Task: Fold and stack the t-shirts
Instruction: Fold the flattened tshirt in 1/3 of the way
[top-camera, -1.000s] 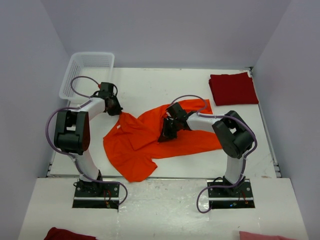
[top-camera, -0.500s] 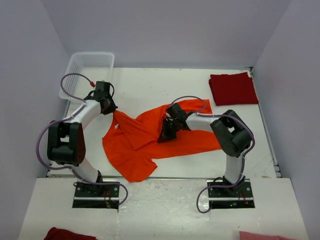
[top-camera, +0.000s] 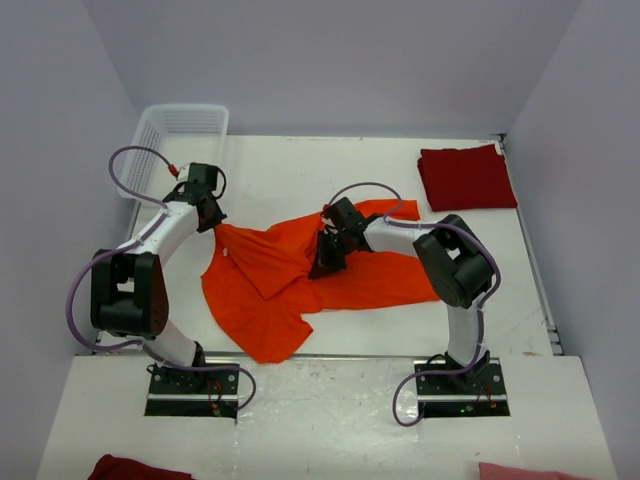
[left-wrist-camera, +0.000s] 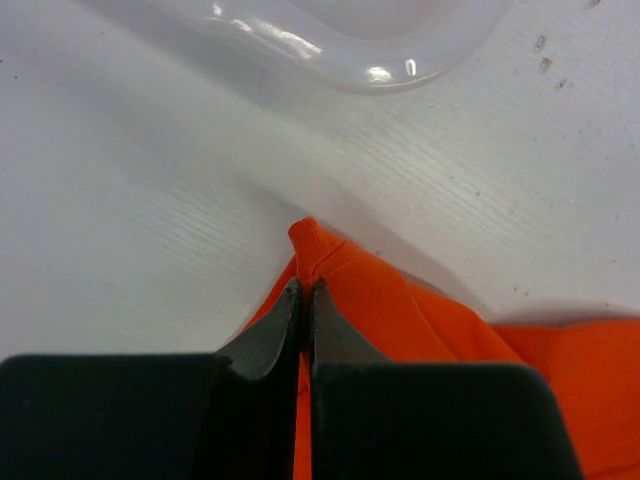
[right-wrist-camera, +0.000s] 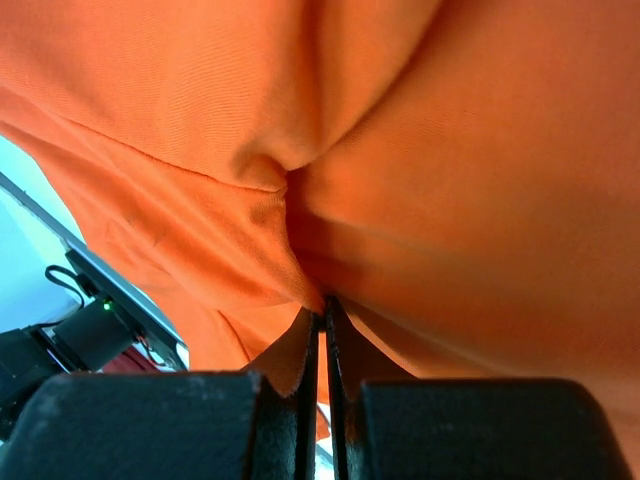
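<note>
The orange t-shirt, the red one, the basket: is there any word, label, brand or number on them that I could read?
None can be read.
The orange t-shirt, the dark red t-shirt and the white basket show no print in any view.
A pale speck at the orange t-shirt's neck may be a label, but it is too small to read.

You can see the orange t-shirt is soft, matt cloth, finely woven; the tabletop under it is white, matt, faintly ribbed; the basket at its far left corner is white plastic lattice
</note>
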